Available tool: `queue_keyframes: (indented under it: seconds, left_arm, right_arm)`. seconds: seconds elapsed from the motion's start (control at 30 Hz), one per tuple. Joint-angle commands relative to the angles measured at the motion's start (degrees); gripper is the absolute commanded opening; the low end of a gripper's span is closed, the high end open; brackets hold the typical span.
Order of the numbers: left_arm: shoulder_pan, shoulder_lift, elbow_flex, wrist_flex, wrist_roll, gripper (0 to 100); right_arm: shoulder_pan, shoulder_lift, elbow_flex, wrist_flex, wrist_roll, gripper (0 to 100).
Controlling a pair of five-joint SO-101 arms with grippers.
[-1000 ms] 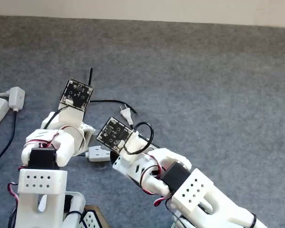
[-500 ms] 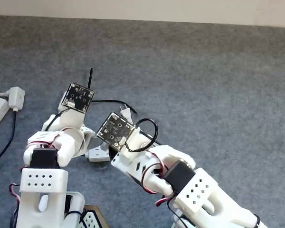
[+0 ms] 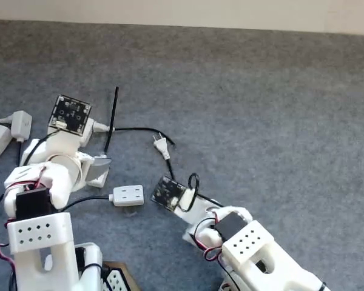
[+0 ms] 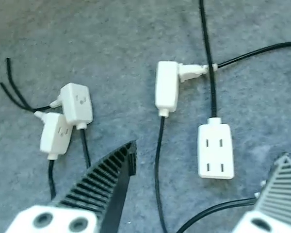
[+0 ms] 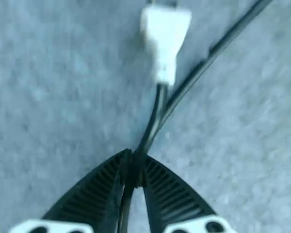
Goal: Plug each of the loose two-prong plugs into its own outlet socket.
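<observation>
A loose white two-prong plug (image 3: 162,146) (image 5: 165,29) lies on the grey carpet. Its black cable (image 5: 153,114) runs back into my right gripper (image 5: 134,162), which is shut on the cable a short way behind the plug. A white two-socket outlet block (image 3: 127,195) (image 4: 214,150) lies between the arms. My left gripper (image 4: 208,151) hangs open above that block, one ribbed finger (image 4: 106,179) on each side. Beyond it a white socket (image 4: 166,87) has a plug (image 4: 191,72) pushed into it.
Two more white sockets (image 4: 76,103) (image 4: 54,133) with black leads lie at the far left (image 3: 18,124). Black cables (image 3: 112,115) cross the carpet between the arms. A pale wall edge (image 3: 182,12) bounds the far side.
My left arm has swung to the left, uncovering the outlet block. My right arm has drawn back and down toward the near edge. The loose plug stays about where it lay.
</observation>
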Motion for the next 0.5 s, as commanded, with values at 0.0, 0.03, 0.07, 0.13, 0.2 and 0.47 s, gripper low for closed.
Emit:
queue_keyframes:
  seconds: [0.0,0.03,0.07,0.13,0.2,0.47]
  left_arm:
    - [-2.59,-0.04,-2.59,-0.7,-1.41,41]
    - [-2.77,-0.04,-2.59,-0.7,-1.41,41]
    - [-2.77,-0.04,-2.59,-0.7,-1.41,41]
    - [-2.86,-0.04,-2.51,-0.7,-1.49,41]
    - [-3.47,-0.04,-2.51,-0.79,-1.58,41]
    - [-7.78,0.04,-2.33,-3.78,-3.43,41]
  right_arm:
    - [1.1,-1.01,-4.09,10.33,3.87,0.7]
    - [1.1,-1.01,-5.58,11.03,3.87,0.9]
    - [1.1,-1.01,-6.99,11.38,3.87,2.6]
    - [1.01,-0.92,-9.8,11.38,3.87,9.8]
    - [0.84,-0.84,-12.79,11.38,2.55,17.1]
    - [-1.19,18.86,-27.03,8.57,-1.49,21.0]
